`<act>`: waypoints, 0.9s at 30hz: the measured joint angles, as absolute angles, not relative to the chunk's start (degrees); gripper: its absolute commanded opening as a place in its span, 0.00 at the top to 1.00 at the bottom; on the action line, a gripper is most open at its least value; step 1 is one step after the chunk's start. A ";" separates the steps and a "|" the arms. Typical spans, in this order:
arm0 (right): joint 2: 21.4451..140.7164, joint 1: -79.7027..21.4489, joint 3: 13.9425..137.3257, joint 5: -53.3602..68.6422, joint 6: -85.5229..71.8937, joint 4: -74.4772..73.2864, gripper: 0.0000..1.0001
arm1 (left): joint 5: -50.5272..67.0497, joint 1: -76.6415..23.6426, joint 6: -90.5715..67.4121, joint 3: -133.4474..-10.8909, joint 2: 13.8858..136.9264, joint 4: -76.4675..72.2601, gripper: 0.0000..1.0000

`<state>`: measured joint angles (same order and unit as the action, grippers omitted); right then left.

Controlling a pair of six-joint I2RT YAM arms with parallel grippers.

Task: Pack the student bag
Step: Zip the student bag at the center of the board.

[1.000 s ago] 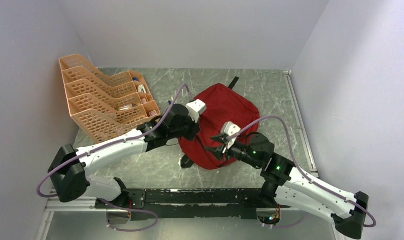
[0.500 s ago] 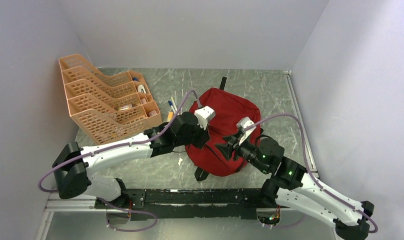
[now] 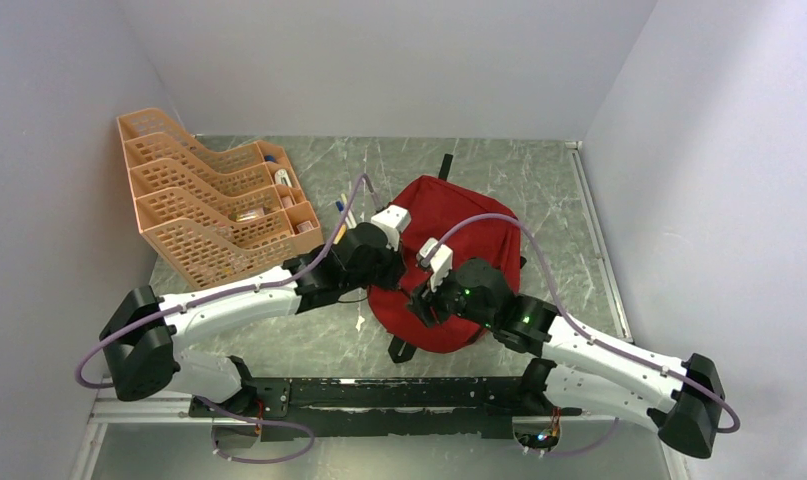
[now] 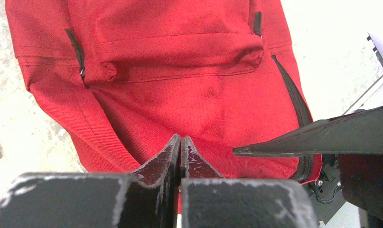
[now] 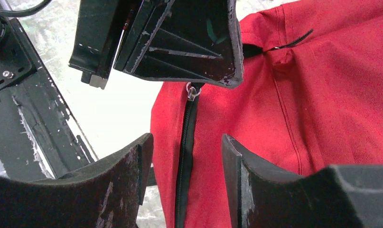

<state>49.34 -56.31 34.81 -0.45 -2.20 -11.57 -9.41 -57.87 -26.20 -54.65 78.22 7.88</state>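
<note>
Bag (image 3: 464, 215) lay on the table (image 3: 544, 185) just ahead of both my arms, a little right of the middle, its red bulk slumped and its black strap ends poking out at the far and near edges. The orange rack (image 3: 194, 215) stood well apart at the far left.

My left hand (image 4: 180, 149) was pressed fully shut, tips at the zip's pull, up off the bag's near face. I could see nothing between the fingers; whether they pinched a fold of cloth I could not tell.

My right hand (image 5: 187, 140) stood about half wide and held nothing. It hovered close over the bag's near left edge, one finger on either side of the black zip (image 5: 184, 156).

What the next move turned on, as I judged it, was that zip. Its long axis ran straight away from my right wrist, up through the gap between my fingers, to the silver pull (image 5: 193, 90) at its far end. The pull sat just beneath my left hand's tips, which crossed my right hand's view from above. So the left was the nearer to the pull, while the right was lined up along the track but short of it. The zip looked closed along the stretch I could see, so I reckoned the bag was not yet open for packing
</note>
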 measured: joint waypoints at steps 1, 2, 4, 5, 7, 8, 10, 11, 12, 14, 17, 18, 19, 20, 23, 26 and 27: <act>49.71 -56.31 34.37 -0.36 -2.02 -10.48 0.42 | -9.41 -57.71 -26.28 -54.61 78.08 7.86 0.95; 50.09 -56.31 33.95 -0.19 -1.93 -9.39 0.42 | -9.39 -57.45 -26.41 -54.46 77.89 7.84 0.95; 50.87 -56.31 33.28 0.38 -2.04 -7.42 0.43 | -9.37 -56.84 -26.55 -54.02 77.49 7.64 0.95; 51.37 -56.31 32.80 0.78 -2.31 -6.11 0.44 | -9.34 -56.49 -26.65 -53.71 77.30 7.51 0.95; 52.38 -56.31 31.92 1.21 -2.76 -4.25 0.46 | -9.21 -55.77 -26.94 -53.17 76.93 7.49 0.95; 52.84 -56.31 31.55 1.34 -2.98 -3.60 0.48 | -9.15 -55.51 -27.03 -53.04 76.88 7.49 0.95; 53.78 -56.31 30.50 1.52 -3.64 -1.91 0.55 | -8.93 -55.13 -27.14 -52.80 76.73 7.49 0.95; 54.13 -56.31 29.93 1.58 -3.86 -1.06 0.58 | -8.78 -55.05 -27.24 -52.75 76.69 7.46 0.95; 54.46 -56.31 29.41 1.76 -4.14 -0.25 0.63 | -8.71 -54.98 -27.29 -52.75 76.62 7.46 0.95; 55.20 -56.31 28.84 2.02 -4.64 0.93 0.72 | -8.43 -54.87 -27.35 -52.75 76.49 7.42 0.95; 56.03 -56.31 28.80 2.74 -5.06 2.11 0.88 | -7.99 -54.68 -27.42 -52.75 76.40 7.25 0.95; 56.14 -56.31 28.77 3.36 -5.15 2.52 0.91 | -7.79 -54.57 -27.42 -52.75 76.40 7.20 0.95; 56.12 -56.31 28.71 3.92 -4.95 2.83 0.92 | -7.66 -54.46 -27.42 -52.75 76.40 7.20 0.95; 56.07 -56.31 28.64 4.67 -4.95 3.16 0.94 | -7.57 -54.35 -27.38 -52.75 76.42 7.20 0.95; 55.75 -56.23 28.45 6.74 -4.36 3.57 1.00 | -7.01 -53.87 -27.14 -52.84 76.95 7.29 0.95; 54.74 -56.03 28.18 8.49 -3.60 3.75 1.00 | -5.80 -52.69 -26.89 -53.30 78.56 7.51 0.95; 54.37 -55.94 27.94 9.30 -3.40 3.81 1.00 | -5.52 -52.12 -26.81 -53.78 79.37 7.55 0.95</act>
<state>54.37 -55.94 27.94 9.30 -3.40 3.81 -5.52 -52.12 -26.81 -53.78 79.37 7.55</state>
